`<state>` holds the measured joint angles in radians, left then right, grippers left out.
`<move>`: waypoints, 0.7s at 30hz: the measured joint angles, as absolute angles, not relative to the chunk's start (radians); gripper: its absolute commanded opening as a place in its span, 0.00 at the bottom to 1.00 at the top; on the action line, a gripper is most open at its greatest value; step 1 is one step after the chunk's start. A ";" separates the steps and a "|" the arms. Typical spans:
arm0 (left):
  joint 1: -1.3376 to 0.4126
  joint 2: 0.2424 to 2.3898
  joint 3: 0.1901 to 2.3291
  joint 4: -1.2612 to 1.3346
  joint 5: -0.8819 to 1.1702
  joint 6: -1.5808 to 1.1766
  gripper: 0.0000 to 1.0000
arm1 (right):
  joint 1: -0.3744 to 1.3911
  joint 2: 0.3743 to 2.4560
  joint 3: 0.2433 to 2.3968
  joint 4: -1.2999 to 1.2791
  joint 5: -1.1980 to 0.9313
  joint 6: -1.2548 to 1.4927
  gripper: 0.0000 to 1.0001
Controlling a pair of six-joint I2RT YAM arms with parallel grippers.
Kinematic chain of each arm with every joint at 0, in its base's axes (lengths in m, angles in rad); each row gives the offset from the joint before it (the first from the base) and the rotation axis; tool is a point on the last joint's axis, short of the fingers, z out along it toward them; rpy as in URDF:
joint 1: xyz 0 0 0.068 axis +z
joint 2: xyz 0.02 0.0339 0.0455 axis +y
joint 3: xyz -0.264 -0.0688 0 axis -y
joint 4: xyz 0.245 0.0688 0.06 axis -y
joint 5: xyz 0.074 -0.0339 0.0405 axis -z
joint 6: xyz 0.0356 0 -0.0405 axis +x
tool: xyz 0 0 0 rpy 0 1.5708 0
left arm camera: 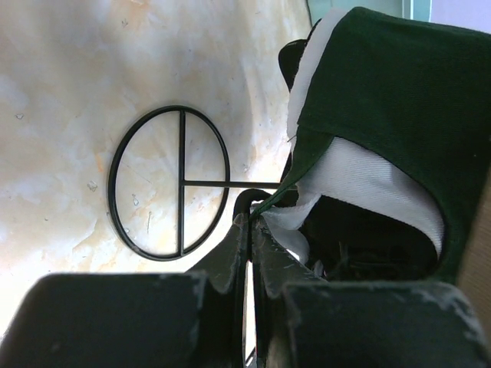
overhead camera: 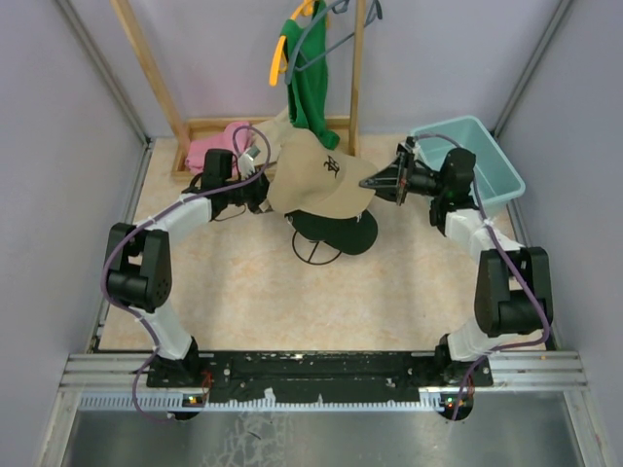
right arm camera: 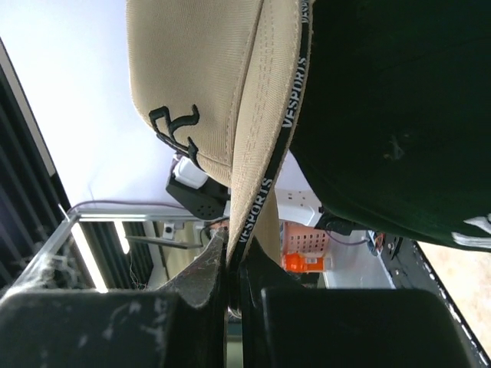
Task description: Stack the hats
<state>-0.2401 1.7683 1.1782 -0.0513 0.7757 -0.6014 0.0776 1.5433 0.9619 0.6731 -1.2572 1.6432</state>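
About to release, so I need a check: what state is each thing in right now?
tan cap: held up over the black cap, gripped at one side.
left gripper: shut on the black cap's edge.
right gripper: shut on the tan cap's edge.
black cap: resting on the wire stand.
green shirt: hanging from an orange hanger.
teal bin: upright.
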 measured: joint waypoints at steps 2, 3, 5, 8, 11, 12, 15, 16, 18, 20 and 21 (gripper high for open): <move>-0.240 1.768 1.177 -0.046 0.776 -0.606 0.05 | 0.078 1.543 0.939 0.688 -1.257 1.646 0.00; -0.240 1.768 1.177 -0.044 0.777 -0.606 0.05 | 0.078 1.543 0.924 0.687 -1.258 1.642 0.00; -0.240 1.769 1.176 -0.042 0.778 -0.609 0.04 | 0.078 1.543 0.894 0.647 -1.258 1.602 0.00; -0.240 1.769 1.174 -0.037 0.779 -0.611 0.04 | 0.076 1.543 0.881 0.527 -1.256 1.502 0.00; -0.240 1.769 1.168 -0.028 0.780 -0.614 0.03 | 0.069 1.540 0.881 0.427 -1.252 1.394 0.00; -0.240 1.769 1.164 -0.025 0.780 -0.614 0.03 | 0.065 1.537 0.882 0.397 -1.251 1.358 0.00; -0.240 1.769 1.154 -0.015 0.783 -0.617 0.02 | 0.031 1.518 0.882 0.304 -1.255 1.262 0.00; -0.240 1.769 1.148 -0.009 0.783 -0.617 0.02 | 0.015 1.512 0.882 0.266 -1.258 1.227 0.00; -0.239 1.769 1.139 -0.001 0.783 -0.620 0.02 | -0.030 1.502 0.881 0.174 -1.263 1.151 0.00; -0.239 1.769 1.130 0.007 0.787 -0.624 0.01 | -0.074 1.499 0.879 0.089 -1.269 1.086 0.00; -0.239 1.769 1.126 0.011 0.789 -0.627 0.01 | -0.092 1.499 0.875 0.052 -1.270 1.056 0.00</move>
